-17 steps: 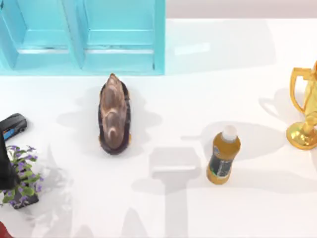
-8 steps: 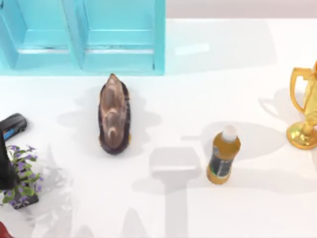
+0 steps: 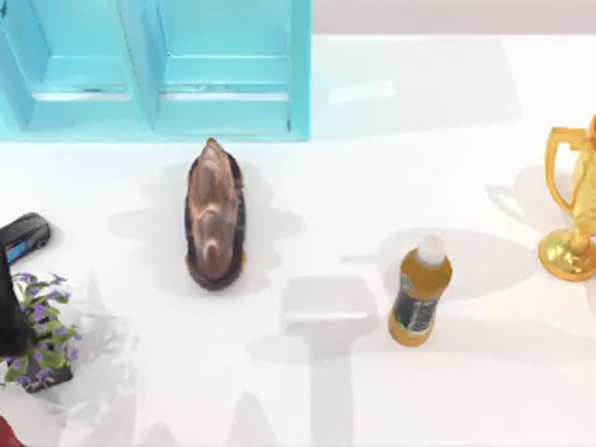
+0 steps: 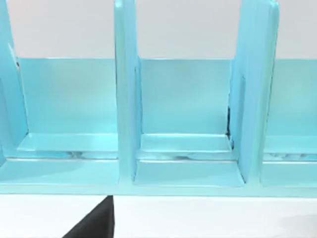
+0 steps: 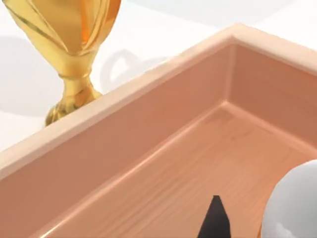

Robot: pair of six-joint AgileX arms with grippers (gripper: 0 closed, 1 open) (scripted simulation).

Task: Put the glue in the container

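Observation:
In the right wrist view, a light wooden container (image 5: 148,104) with raised walls lies just under my right gripper (image 5: 215,223), of which a dark pointed tip shows over the container's floor. Beside that tip is a rounded white body (image 5: 292,203), which appears to be the glue, inside the container's walls. I cannot tell whether it is held or resting there. My left gripper (image 4: 94,225) is parked low in front of the blue shelf (image 4: 183,148).
The top view has the blue shelf (image 3: 158,102) at the back left. In front of it lies a brown shell-like object (image 3: 214,219). An amber bottle with a white cap (image 3: 419,293) stands right of centre. A gold trophy (image 3: 573,209) is at the right edge, a potted plant (image 3: 42,340) and a small black device (image 3: 23,235) at the left.

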